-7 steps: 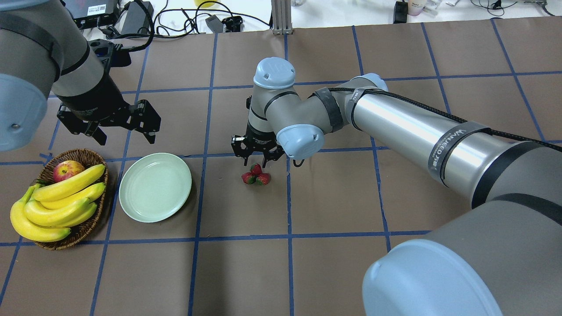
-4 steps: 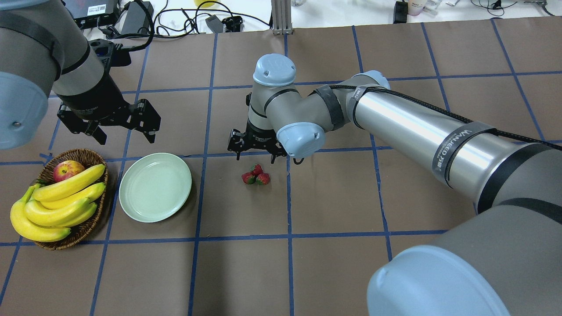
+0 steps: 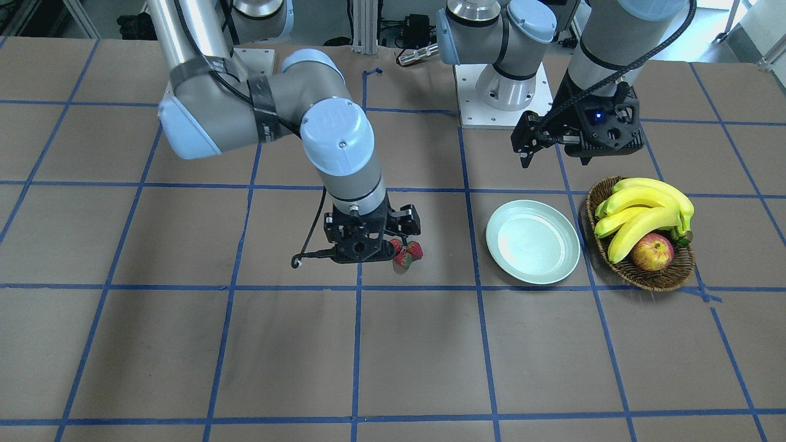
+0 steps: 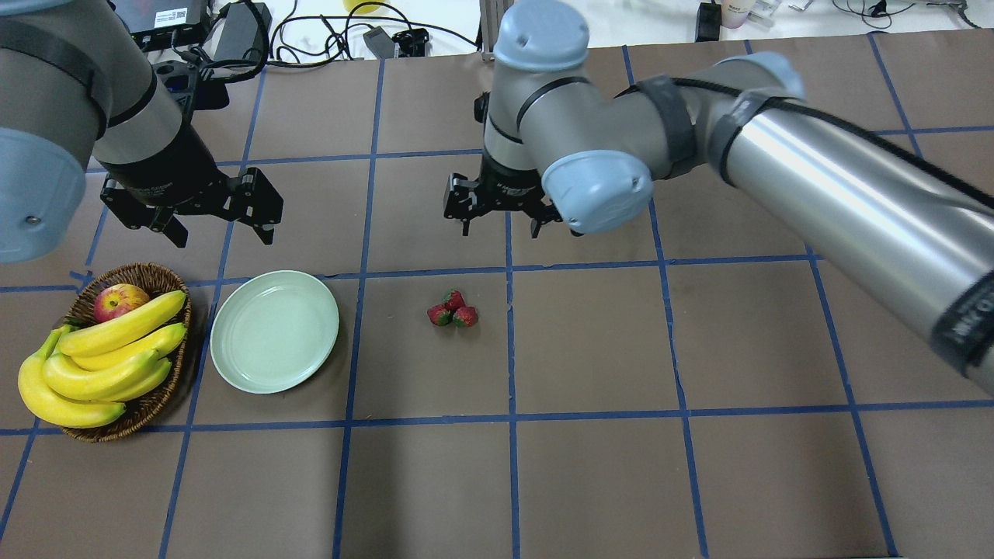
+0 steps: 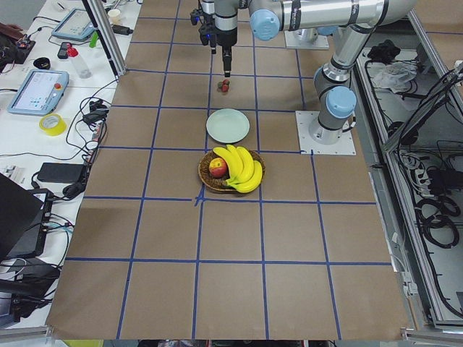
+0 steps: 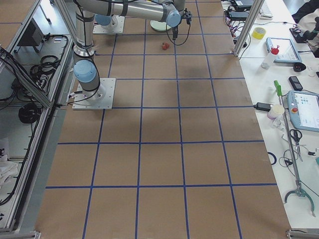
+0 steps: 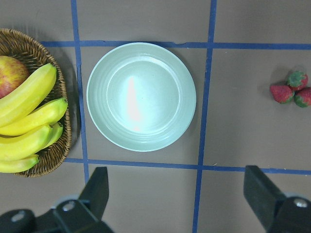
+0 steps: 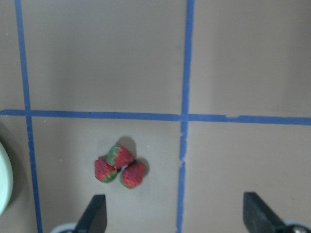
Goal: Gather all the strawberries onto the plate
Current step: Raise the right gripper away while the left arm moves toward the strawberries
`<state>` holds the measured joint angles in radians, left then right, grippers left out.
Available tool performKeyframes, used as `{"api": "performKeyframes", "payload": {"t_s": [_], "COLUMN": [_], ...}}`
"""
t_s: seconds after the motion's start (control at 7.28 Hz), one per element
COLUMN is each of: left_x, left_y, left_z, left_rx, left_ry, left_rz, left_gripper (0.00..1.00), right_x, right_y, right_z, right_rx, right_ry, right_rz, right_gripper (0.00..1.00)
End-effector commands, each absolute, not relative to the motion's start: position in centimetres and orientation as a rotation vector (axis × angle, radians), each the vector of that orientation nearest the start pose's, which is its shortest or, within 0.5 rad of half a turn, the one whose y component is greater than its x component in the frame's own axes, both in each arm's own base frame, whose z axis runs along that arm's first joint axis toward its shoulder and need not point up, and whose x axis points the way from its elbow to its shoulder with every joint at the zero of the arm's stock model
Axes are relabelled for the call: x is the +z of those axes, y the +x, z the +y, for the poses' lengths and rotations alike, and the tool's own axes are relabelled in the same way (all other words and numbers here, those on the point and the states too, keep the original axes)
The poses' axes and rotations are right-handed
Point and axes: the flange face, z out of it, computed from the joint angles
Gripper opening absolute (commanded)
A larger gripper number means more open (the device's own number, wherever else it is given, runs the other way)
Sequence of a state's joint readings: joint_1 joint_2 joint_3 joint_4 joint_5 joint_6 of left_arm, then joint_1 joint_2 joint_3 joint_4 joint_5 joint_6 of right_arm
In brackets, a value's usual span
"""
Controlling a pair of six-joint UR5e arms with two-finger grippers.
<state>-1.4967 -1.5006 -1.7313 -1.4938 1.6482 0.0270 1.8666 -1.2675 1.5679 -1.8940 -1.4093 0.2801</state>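
Strawberries [image 4: 453, 308], three, are lying clustered and touching one another on the brown worktop [image 4: 590, 341], well apart from the mint-green plate [image 4: 274, 330], which is sitting just beside a wicker basket [image 4: 167, 388] of bananas [image 4: 109, 353] and an apple [image 4: 118, 300]. Right tool [image 4: 500, 230] is hanging raised above the berries with fingers spread, touching none. Left tool [image 4: 221, 230] is hovering near the plate and basket, fingers likewise standing wide apart.

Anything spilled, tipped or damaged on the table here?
Nothing stands out. The three strawberries sit clustered on the table, the plate lies flat and empty, and the basket holds its bananas and apple neatly. The left end effector and right end effector hang open, empty.
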Motion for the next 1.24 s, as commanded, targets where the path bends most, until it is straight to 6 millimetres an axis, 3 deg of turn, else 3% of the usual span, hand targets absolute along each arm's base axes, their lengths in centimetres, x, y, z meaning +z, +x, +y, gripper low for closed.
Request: {"api": "performKeyframes", "payload": {"t_s": [0.0, 0.27, 0.55, 0.69, 0.82, 0.96, 1.1], "left_x": [45.5, 44.2, 39.4, 37.5, 35.3, 33.3, 31.2], "left_y": [-9.2, -9.7, -11.1, -12.1, -14.5, -15.8, -16.1], "left_z": [-47.2, -48.5, -50.1, -50.4, -50.2, -50.6, -50.4], "left_rx": [-0.038, -0.065, 0.061, 0.043, 0.047, -0.002, 0.047], "left_ry": [-0.063, -0.082, -0.090, -0.062, 0.019, 0.098, 0.097], "left_rz": [3.064, 3.112, 3.234, 3.240, 3.236, 3.225, 3.238], "left_gripper": [1.00, 1.00, 1.00, 1.00, 1.00, 1.00, 1.00], "right_x": [42.9, 46.6, 47.3, 47.4, 48.6, 50.4, 50.4], "right_y": [23.1, 20.1, 19.9, 19.9, 19.7, 19.5, 19.4], "right_z": [-52.3, -51.0, -50.2, -50.0, -49.0, -47.7, -47.0], "right_rx": [-0.010, -0.135, -0.127, -0.122, -0.134, -0.183, -0.143], "right_ry": [-0.018, -0.031, -0.034, -0.034, -0.024, -0.024, -0.026], "right_rz": [3.036, 3.178, 3.181, 3.182, 3.180, 3.177, 3.184], "right_gripper": [1.00, 1.00, 1.00, 1.00, 1.00, 1.00, 1.00]}}
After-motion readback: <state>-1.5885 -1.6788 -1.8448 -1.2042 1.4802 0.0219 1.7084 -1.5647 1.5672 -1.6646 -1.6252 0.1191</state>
